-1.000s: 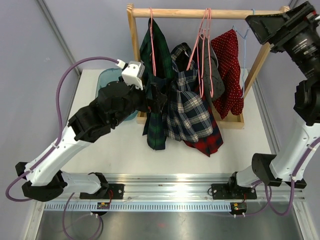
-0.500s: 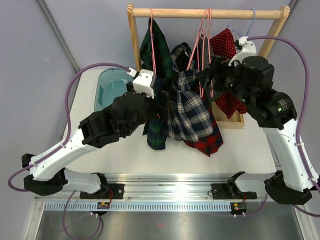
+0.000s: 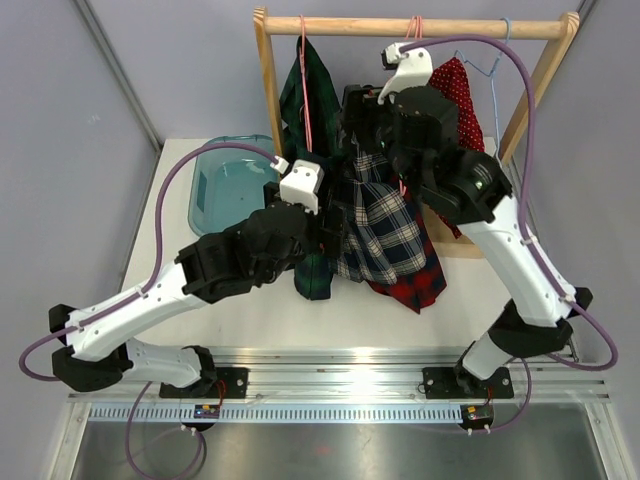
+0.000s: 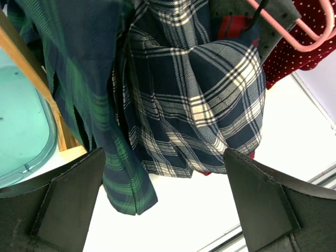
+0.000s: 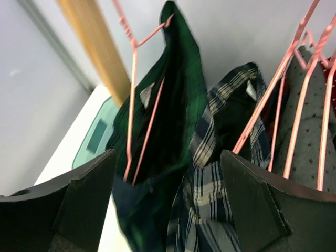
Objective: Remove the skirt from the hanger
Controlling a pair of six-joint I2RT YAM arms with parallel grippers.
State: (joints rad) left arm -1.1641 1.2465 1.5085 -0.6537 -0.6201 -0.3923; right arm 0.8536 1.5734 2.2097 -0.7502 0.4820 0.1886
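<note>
From above, the right arm covers much of the red dotted garment, and the navy plaid skirt hides all but the hem of the red plaid skirt. The right wrist view shows the wooden post blurred — the left wrist view crops the pink hanger at top and the teal bin at left.

Five garments, one wooden rack, one teal tub, two robot arms.
</note>
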